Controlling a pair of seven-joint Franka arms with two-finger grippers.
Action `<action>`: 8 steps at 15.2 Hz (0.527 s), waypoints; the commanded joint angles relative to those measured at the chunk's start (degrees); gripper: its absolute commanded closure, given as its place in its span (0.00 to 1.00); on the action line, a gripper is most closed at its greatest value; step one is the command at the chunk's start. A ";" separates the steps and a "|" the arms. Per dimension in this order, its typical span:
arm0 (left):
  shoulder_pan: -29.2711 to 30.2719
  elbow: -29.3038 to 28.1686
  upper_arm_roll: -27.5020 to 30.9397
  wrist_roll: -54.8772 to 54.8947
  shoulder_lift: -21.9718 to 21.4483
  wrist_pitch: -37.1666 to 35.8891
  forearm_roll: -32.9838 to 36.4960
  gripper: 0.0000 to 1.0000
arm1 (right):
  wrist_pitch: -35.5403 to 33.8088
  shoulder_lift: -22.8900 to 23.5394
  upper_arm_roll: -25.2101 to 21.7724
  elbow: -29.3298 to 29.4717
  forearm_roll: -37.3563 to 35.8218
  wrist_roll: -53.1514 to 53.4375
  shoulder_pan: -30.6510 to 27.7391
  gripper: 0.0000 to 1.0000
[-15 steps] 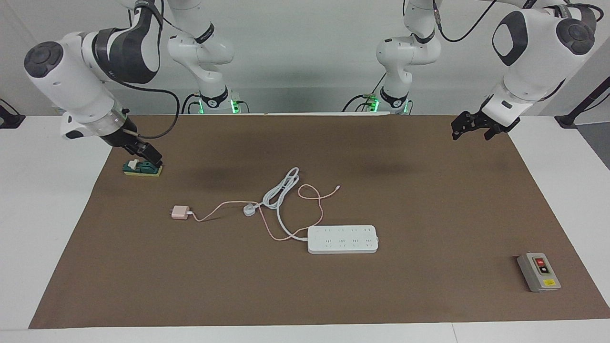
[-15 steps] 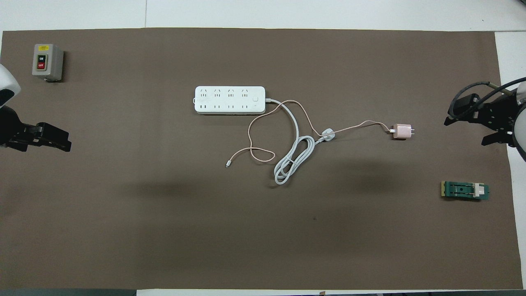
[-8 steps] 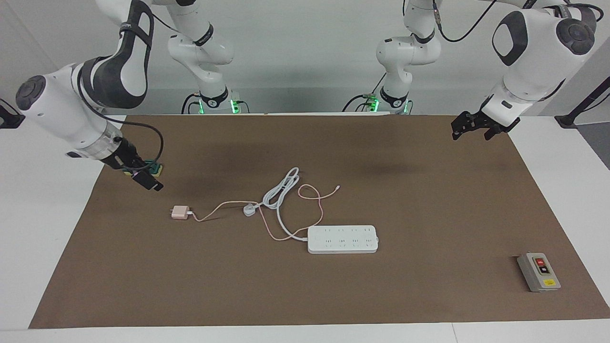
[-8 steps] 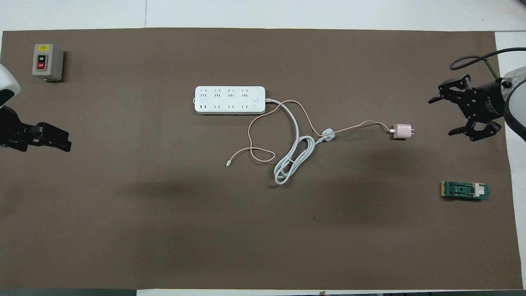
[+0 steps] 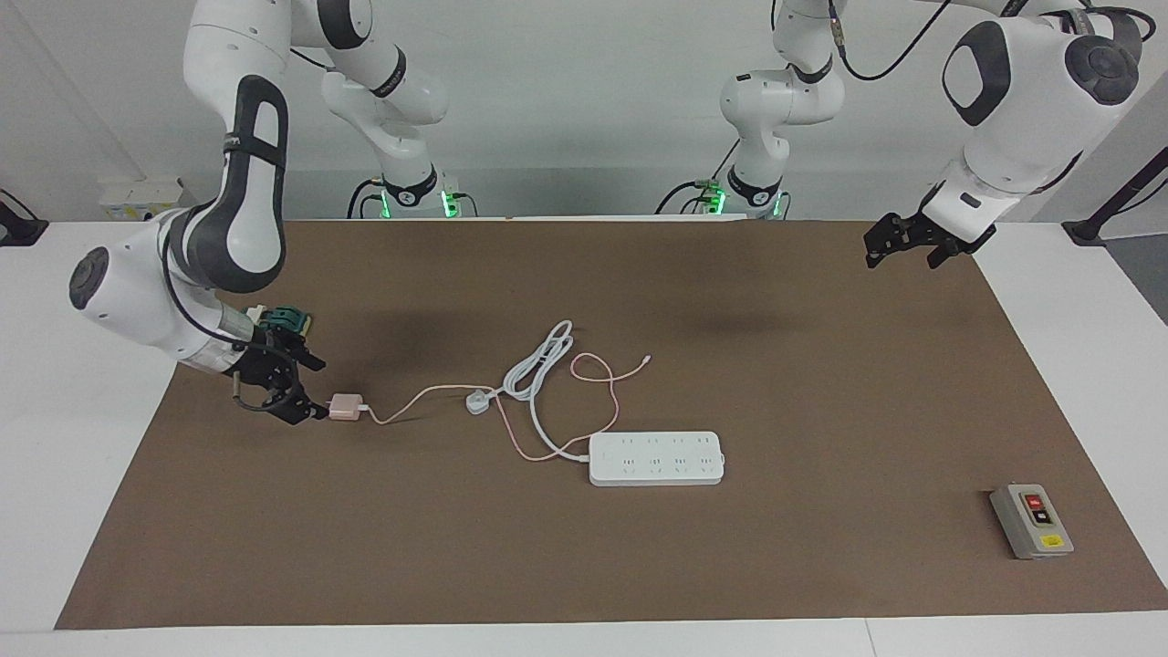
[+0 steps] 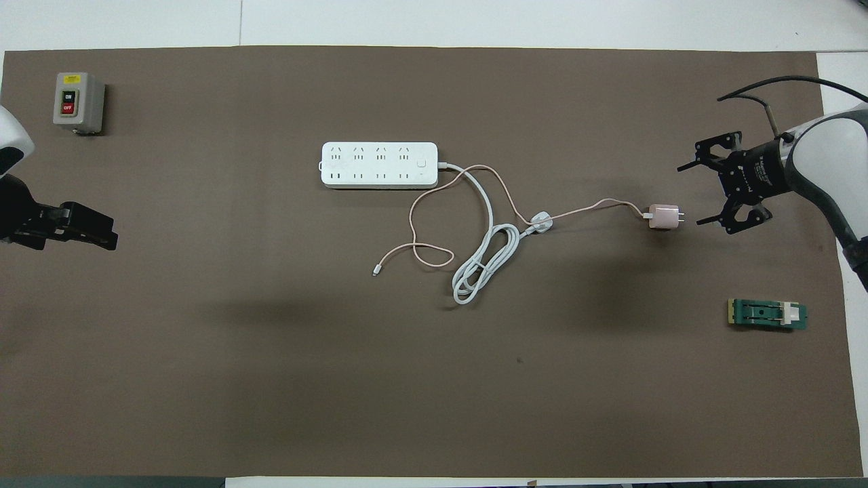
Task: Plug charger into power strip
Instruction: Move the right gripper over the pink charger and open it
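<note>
Brown desk [image 5: 821, 411]: your right tool [image 5: 306, 391], open beside charger [image 5: 345, 407], may snag its cable; left tool [image 5: 899, 245] waits, grip unclear.

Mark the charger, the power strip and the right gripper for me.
charger [image 6: 665, 217], overhead view, top of the pink cube.
power strip [image 6: 379, 165], overhead view, middle of its socket face.
right gripper [image 6: 693, 193], overhead view, midway between the open fingertips.

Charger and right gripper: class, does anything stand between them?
Nothing visible does. The right gripper, fingers open, is beside the charger at its prong end, with bare mat between. The green block lies nearer the robots, clear of the path.
</note>
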 commanded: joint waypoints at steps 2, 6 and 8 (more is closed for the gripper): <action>0.34 -0.37 -0.15 0.09 -0.93 0.63 -0.18 0.00 | -1.94 0.91 0.51 0.44 3.44 0.35 -1.33 0.00; 0.51 -0.03 -0.06 0.71 -0.75 2.72 -0.10 0.00 | -0.71 2.67 0.42 -0.35 3.45 -1.05 -1.76 0.00; -0.36 -0.20 -0.41 0.88 -0.84 5.19 -0.10 0.00 | -0.10 2.41 0.42 -1.75 3.54 -2.54 -1.68 0.00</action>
